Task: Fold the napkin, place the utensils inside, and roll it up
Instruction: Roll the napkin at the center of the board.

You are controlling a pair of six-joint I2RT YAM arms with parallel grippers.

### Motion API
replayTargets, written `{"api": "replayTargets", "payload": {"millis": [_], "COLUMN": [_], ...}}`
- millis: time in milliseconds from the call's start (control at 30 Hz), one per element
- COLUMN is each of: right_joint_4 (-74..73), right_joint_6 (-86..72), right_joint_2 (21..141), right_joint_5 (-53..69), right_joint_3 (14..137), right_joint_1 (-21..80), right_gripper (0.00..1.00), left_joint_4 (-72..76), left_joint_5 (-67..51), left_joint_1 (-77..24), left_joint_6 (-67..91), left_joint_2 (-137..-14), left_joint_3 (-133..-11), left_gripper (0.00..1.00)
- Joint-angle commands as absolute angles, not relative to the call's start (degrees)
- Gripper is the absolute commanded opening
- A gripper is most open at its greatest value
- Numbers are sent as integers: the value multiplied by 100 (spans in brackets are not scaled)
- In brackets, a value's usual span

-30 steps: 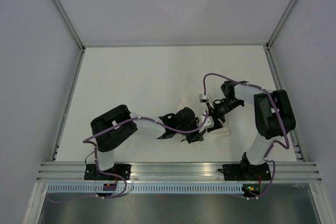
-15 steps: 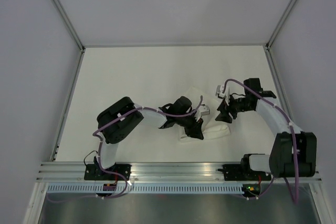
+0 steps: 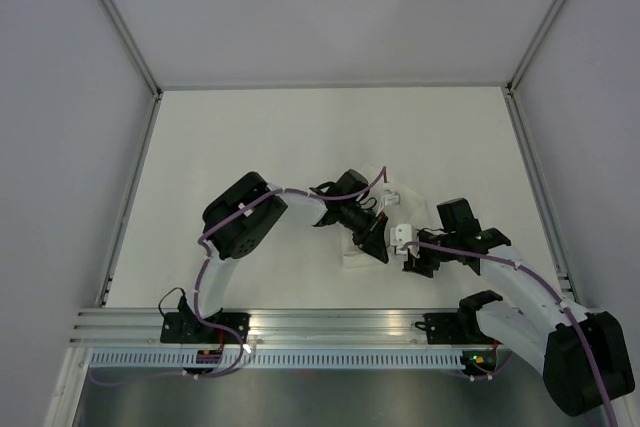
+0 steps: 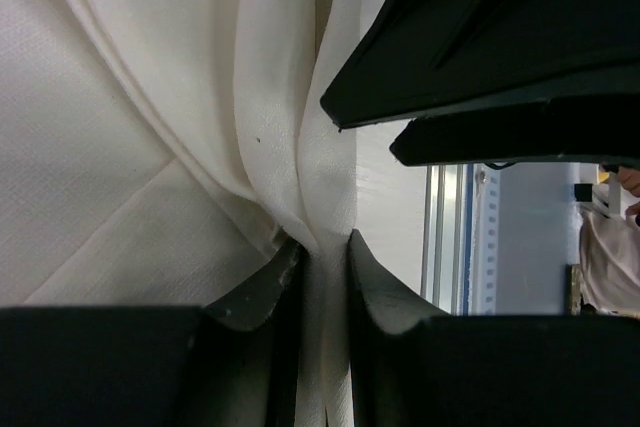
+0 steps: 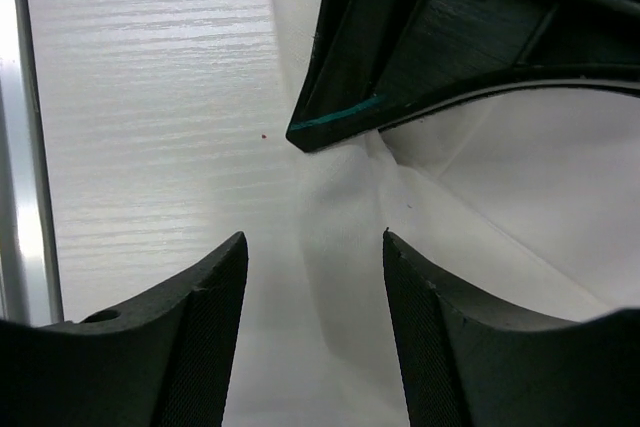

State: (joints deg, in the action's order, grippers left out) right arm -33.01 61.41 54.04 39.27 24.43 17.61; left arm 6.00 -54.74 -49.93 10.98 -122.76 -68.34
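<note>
Here, the napkin (image 3: 352, 260) sits bunched in a soft white heap on the counter (image 3: 250, 147), right of the middle and closer to the near edge than to the far one. From above it is hard to separate from the equally white surface. In the left wrist view the cloth (image 4: 150, 97) runs in long folds that gather into one thick pleat. The left claw (image 4: 322, 247) is drawn narrow on that pleat and holds it pinched between its two dark fingers. From overhead this claw (image 3: 378, 247) reaches in from the left side and sits on the heap. The right claw (image 3: 410, 252) is just beside it, on the side toward the right edge, with the two claws close together. In its own view the right claw (image 5: 315, 242) stands wide and grips nothing. A loose end of the napkin (image 5: 500, 207) lies on the counter (image 5: 150, 97) in the gap between its fingers; I cannot tell whether they touch it. One dark finger of the left claw crosses the top of that view. A metal rail (image 3: 340, 322) runs along the near edge of the counter.
</note>
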Motion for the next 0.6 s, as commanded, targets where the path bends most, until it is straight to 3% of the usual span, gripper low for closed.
{"api": "replayTargets", "payload": {"millis": [0, 400, 500, 567], "right_joint_4": [-2620, -1434, -1056, -897], "right_joint_6": [5994, 5221, 5072, 4993], "right_joint_2": [5256, 5721, 5862, 5915], "right_joint_5": [3491, 2303, 2048, 1987], "right_joint_3": [2294, 1820, 1679, 1661], "right_joint_1": [2082, 3540, 3682, 3700], "right_gripper": [63, 59, 53, 40], "left_joint_4": [-650, -791, -870, -905], "left_joint_5": [-4649, -4860, -4904, -4913], "left_joint_1": [-4931, -4816, -4808, -4799], "left_joint_6": [1037, 1169, 1117, 1090], "left_joint_2": [-12929, -13140, -13148, -13157], "left_joint_3": [-6627, -6820, -6847, -6855], "left_gripper": [2, 2, 2, 2]}}
